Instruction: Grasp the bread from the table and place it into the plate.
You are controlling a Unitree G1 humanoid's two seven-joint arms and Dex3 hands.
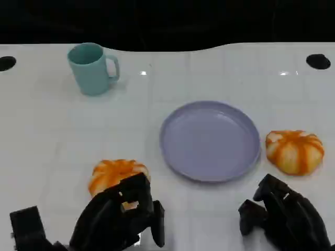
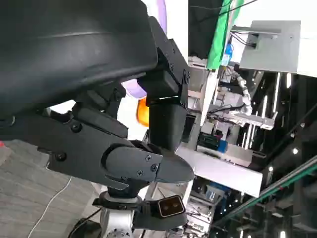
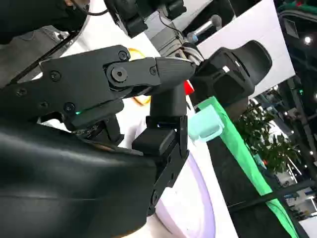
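Two orange-and-white breads lie on the white table: one point(image 1: 116, 173) at the front left, the other point(image 1: 294, 150) to the right of the lavender plate point(image 1: 209, 140), which holds nothing. My left hand point(image 1: 118, 217) reaches over the near edge of the left bread, with a bit of orange showing between its fingers; the bread still lies flat on the table. My right hand point(image 1: 285, 217) hovers a little in front of the right bread, apart from it and holding nothing. In the left wrist view the left hand point(image 2: 124, 139) has an orange sliver point(image 2: 142, 111) beyond its fingers.
A teal mug point(image 1: 92, 68) stands at the back left, well away from both hands. The table's far edge runs along the top, with dark round holes at the back left point(image 1: 6, 63) and back right point(image 1: 317, 61). The right wrist view shows the mug point(image 3: 205, 124) and plate point(image 3: 193, 198).
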